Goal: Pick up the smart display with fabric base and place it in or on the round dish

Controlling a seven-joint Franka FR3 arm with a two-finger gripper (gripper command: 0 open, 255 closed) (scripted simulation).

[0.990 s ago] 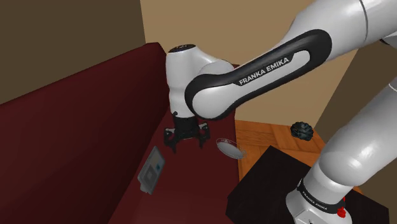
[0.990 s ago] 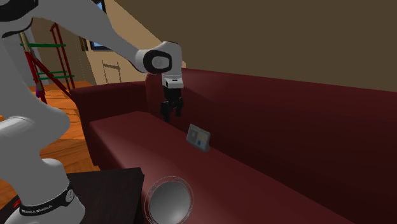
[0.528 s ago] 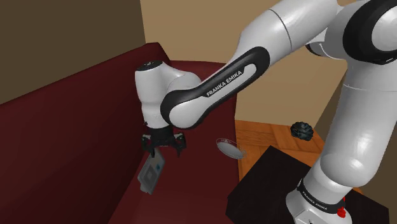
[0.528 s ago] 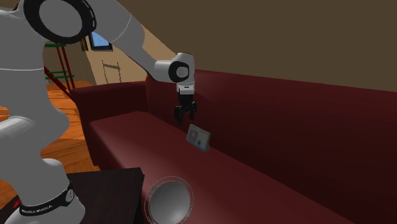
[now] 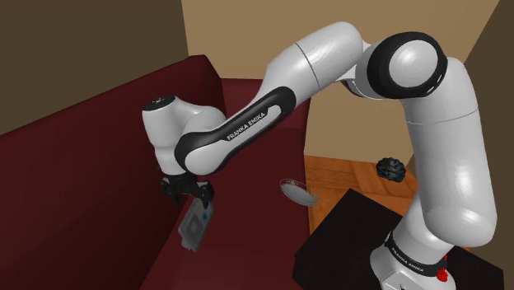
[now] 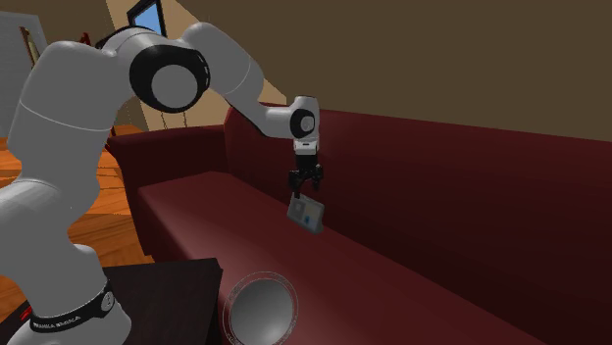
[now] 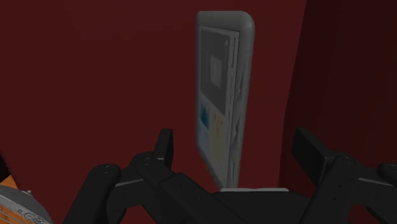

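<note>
Smart display (image 5: 194,224) sits on the seat of a dark red sofa (image 5: 82,181), close to the backrest, at the lower left of centre in the shoulder view. In the second exterior view the display (image 6: 307,214) is near the middle of the frame, a small grey slab propped at a tilt where the seat meets the backrest of the sofa (image 6: 441,196). The wrist view shows the display (image 7: 222,95) at an angle, with a pale screen carrying a few small tiles, one of them blue.

The black pincer (image 5: 188,194) hangs directly over the display's upper edge, at the end of the white arm that reaches in from the right of the shoulder view. In the second exterior view the pincer (image 6: 305,190) points down just above the display. Its fingers are spread wide: in the wrist view the pincer (image 7: 234,143) has one finger on each side of the display, and neither touches it.

A round dish (image 5: 298,192) lies on the seat right of centre in the shoulder view, well apart from the display. In the second exterior view the dish (image 6: 260,306) is at the bottom centre, grey with a clear rim, just beside the black stand (image 6: 167,294). A small dark object (image 5: 390,169) rests on the wooden floor (image 5: 346,173) at the right of the shoulder view.
</note>
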